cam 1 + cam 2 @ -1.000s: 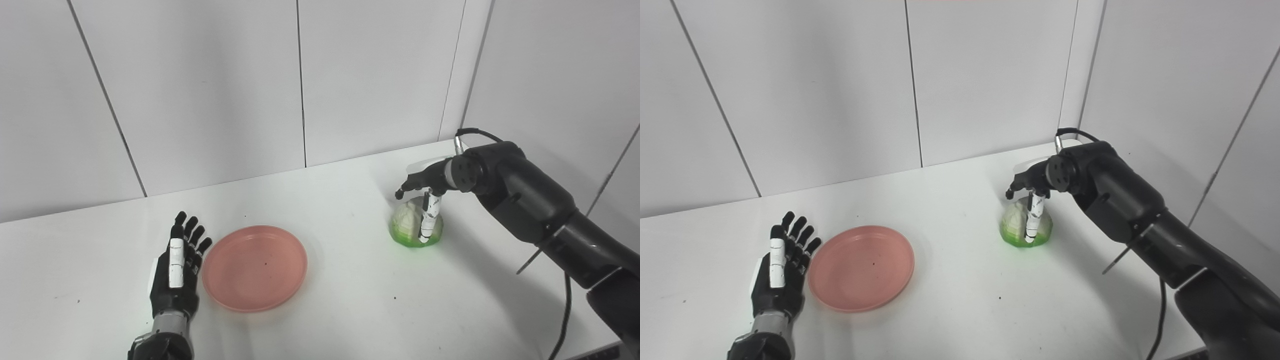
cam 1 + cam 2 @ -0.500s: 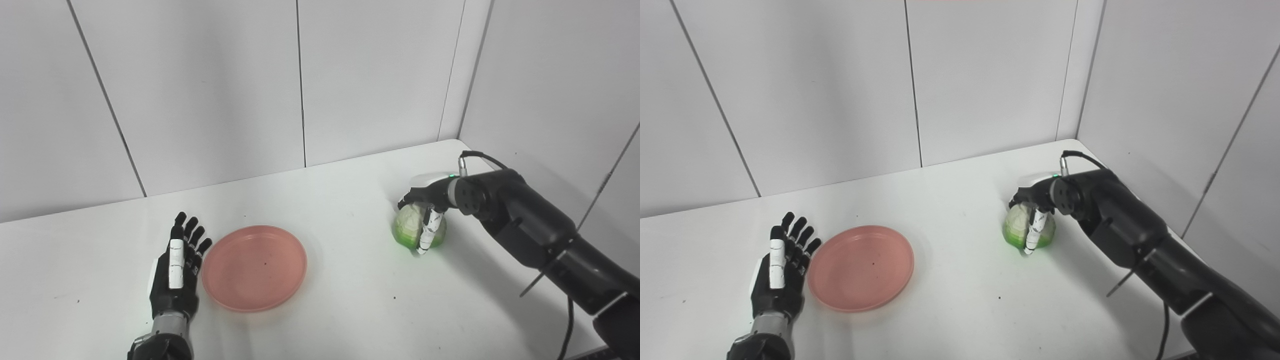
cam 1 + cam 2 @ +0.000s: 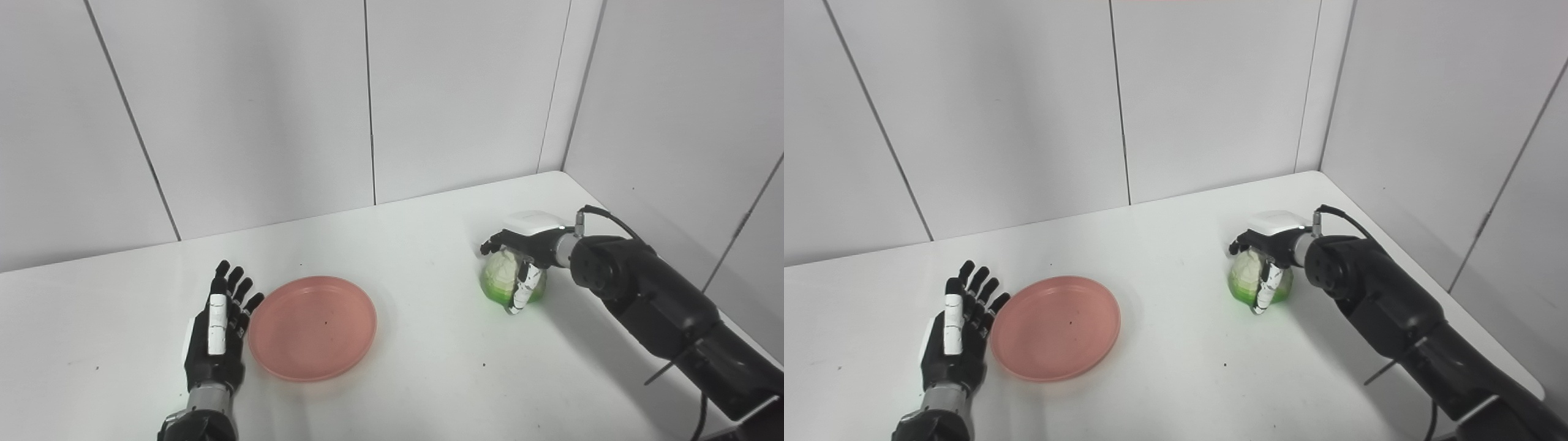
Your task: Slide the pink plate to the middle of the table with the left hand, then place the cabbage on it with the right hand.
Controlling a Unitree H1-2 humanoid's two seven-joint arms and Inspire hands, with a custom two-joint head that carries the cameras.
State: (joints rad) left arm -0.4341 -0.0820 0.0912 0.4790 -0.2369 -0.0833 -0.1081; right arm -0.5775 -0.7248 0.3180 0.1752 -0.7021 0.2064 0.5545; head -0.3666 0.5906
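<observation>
Right robot hand (image 3: 520, 245) cups cabbage (image 3: 501, 277) from above.

Looks like a robot test booth: plain grey wall panels (image 3: 245, 110) with dark seams fill the upper frame, meeting in a corner upper right, and a bare white table (image 3: 429, 380) runs below.

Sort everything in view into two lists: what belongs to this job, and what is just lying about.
Belongs to the job:
pink plate
cabbage
left hand, open beside the plate
right hand, fingers around the cabbage

Just there:
table
cable on the right arm
</observation>
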